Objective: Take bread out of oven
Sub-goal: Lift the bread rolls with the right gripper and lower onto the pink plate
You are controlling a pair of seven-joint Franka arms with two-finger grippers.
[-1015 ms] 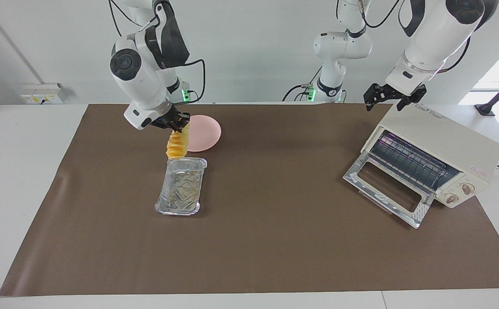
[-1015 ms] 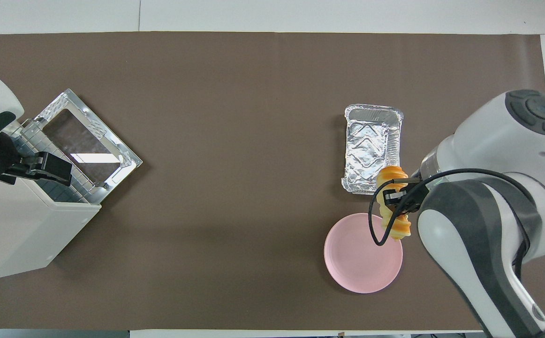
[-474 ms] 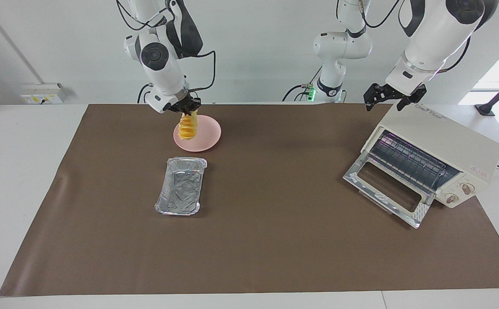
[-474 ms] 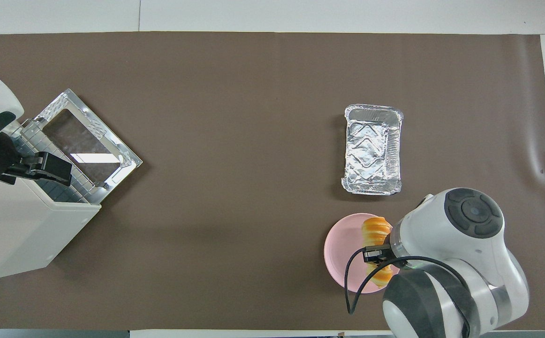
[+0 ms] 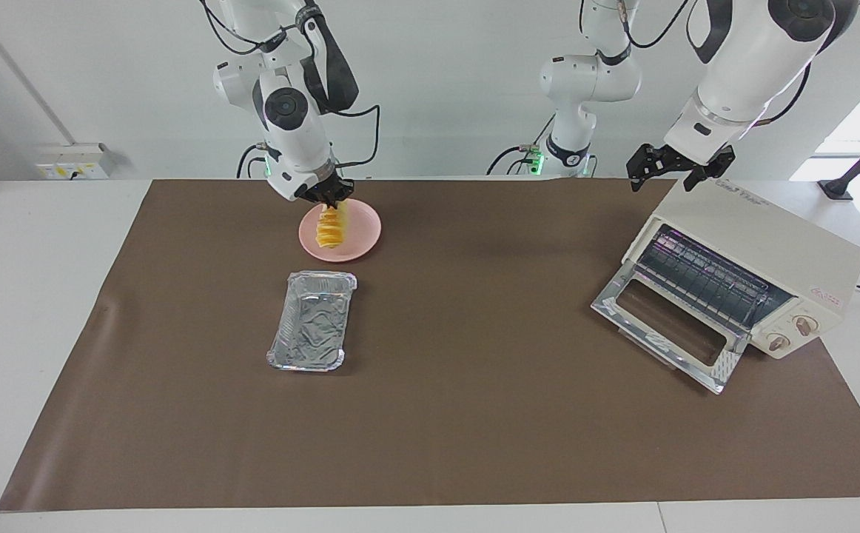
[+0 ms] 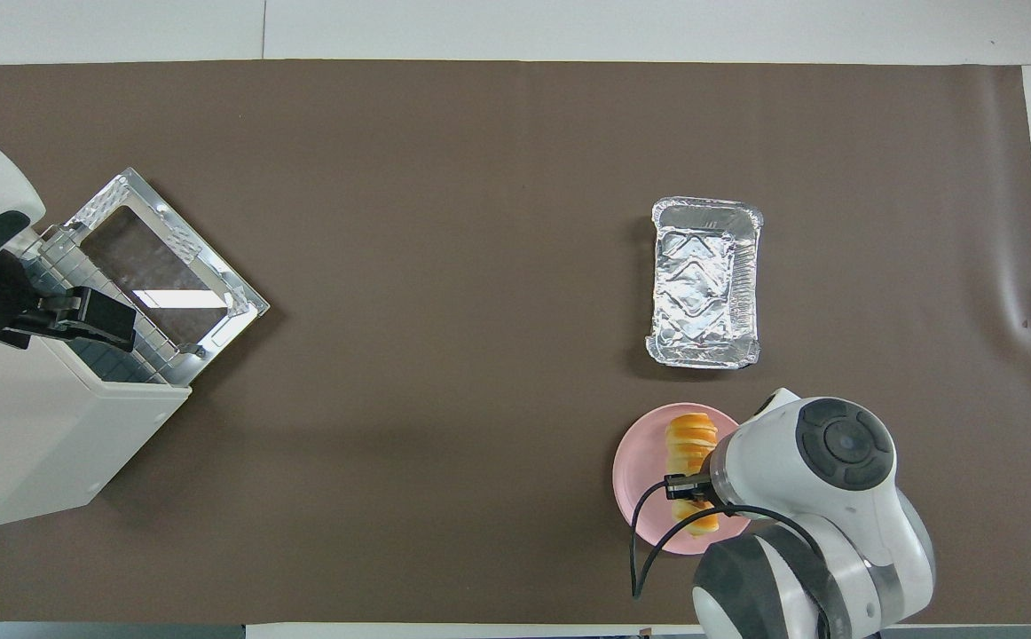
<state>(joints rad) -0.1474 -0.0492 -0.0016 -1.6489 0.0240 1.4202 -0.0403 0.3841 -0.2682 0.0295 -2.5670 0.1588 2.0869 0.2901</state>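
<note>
Bread [image 5: 328, 229]: out of the oven, pinched around its middle by the right gripper [image 5: 332, 200] and held about level over the pink plate [image 5: 360, 240]; whether it touches the plate cannot be told.
Bread, long axis: close to upright in the facing view, slightly tilted; in the overhead view it runs from the plate's edge nearer the foil tray toward the robots, held around its middle. Crosswise ridges lie square to that axis.
Oven [image 5: 763, 255]: at the left arm's end of the counter [image 5: 474, 414], glass door dropped open, wire rack bare, nothing visible inside.
Foil tray [image 5: 311, 320]: empty, on the counter just beside the plate, farther from the robots.
Right gripper, jaws: closed on the bread's middle.
Left gripper [image 5: 673, 169]: over the oven's top, at its corner nearest the robots; jaws spread, holding nothing; arm waits.
Progress, done: removal from the oven appears complete; bread carried to the plate.
Progress, left: judged to be lowering the loaf flat on the plate, releasing it and drawing the right arm clear; the oven door is still open.
</note>
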